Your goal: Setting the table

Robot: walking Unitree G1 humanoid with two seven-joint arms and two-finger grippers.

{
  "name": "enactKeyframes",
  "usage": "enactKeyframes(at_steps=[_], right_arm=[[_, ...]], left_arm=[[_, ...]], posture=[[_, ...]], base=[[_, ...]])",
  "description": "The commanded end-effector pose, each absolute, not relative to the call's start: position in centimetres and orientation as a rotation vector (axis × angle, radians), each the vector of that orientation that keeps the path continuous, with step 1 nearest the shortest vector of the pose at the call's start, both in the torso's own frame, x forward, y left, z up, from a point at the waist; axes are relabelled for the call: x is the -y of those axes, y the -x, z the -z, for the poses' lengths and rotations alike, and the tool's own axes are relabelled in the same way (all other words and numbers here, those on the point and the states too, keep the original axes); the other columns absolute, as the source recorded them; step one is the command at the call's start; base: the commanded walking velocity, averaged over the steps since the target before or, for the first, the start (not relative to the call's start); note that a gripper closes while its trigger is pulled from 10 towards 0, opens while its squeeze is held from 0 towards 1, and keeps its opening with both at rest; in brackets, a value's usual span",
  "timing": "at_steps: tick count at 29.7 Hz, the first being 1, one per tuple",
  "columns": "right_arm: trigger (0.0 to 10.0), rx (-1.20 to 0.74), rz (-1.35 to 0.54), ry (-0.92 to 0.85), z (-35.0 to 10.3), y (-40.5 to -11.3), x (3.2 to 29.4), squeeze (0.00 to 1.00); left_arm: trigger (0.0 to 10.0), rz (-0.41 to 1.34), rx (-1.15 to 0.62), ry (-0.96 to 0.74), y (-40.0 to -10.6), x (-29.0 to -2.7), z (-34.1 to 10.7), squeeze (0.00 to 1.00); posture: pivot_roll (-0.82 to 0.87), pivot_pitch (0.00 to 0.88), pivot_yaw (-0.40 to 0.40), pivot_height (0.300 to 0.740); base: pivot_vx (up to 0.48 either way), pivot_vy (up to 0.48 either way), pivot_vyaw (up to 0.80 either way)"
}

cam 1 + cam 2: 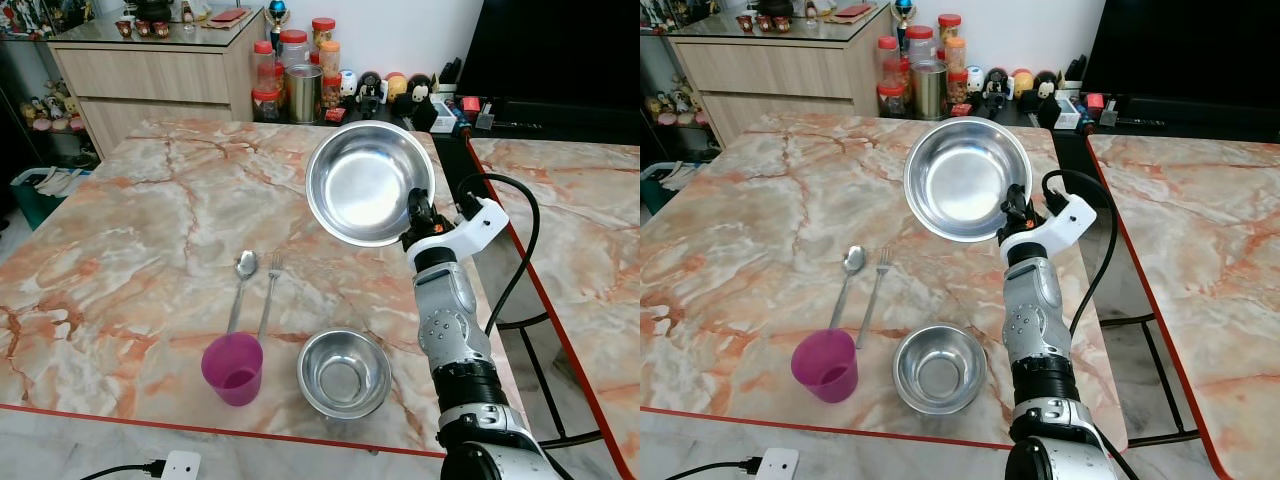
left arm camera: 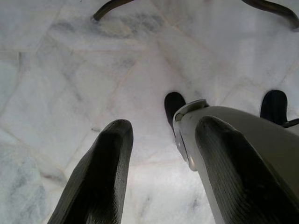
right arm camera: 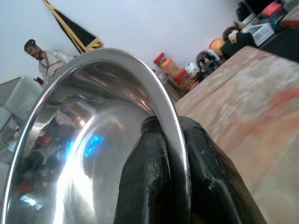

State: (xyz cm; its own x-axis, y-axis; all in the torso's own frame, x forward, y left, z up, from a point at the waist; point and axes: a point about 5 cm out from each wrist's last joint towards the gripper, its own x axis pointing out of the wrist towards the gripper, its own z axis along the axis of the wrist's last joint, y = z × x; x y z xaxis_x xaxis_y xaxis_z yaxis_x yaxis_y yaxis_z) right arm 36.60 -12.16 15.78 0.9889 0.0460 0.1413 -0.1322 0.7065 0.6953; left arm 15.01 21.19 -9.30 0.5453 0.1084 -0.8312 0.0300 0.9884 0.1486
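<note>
Four items already lie set near the table (image 1: pixel 120 200) edge: spoon (image 1: pixel 243 275), fork (image 1: pixel 271 280), purple cup (image 1: pixel 233 368), small bowl (image 1: pixel 344 373). Right gripper (image 1: pixel 416 214) pinches the large bowl (image 1: pixel 368 182) by its rim, aloft, unplaced.

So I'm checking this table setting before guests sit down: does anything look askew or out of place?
One thing: the large steel bowl is off the table, tilted nearly on edge, its rim pinched by the right hand. The spoon, fork, purple cup and small bowl sit tidy and upright.
</note>
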Motion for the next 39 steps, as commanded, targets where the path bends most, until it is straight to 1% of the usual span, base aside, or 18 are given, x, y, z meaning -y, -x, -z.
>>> enactKeyframes(at_steps=[1, 39], right_arm=[[10.0, 0.149, -0.126, -0.817, -16.71, -36.6, 11.2, 0.0], [10.0, 0.161, -0.121, -0.819, -16.99, -36.61, 11.43, 0.0]], left_arm=[[10.0, -0.049, -1.011, -0.162, -14.72, -21.18, 9.44, 0.0], [10.0, -0.066, -1.025, -0.139, -14.55, -21.22, 9.53, 0.0]], posture=[[-0.03, 0.0, -0.049, 0.74], [-0.03, 0.0, -0.046, 0.74]], base=[[0.0, -0.259, 0.0], [0.0, -0.298, 0.0]])
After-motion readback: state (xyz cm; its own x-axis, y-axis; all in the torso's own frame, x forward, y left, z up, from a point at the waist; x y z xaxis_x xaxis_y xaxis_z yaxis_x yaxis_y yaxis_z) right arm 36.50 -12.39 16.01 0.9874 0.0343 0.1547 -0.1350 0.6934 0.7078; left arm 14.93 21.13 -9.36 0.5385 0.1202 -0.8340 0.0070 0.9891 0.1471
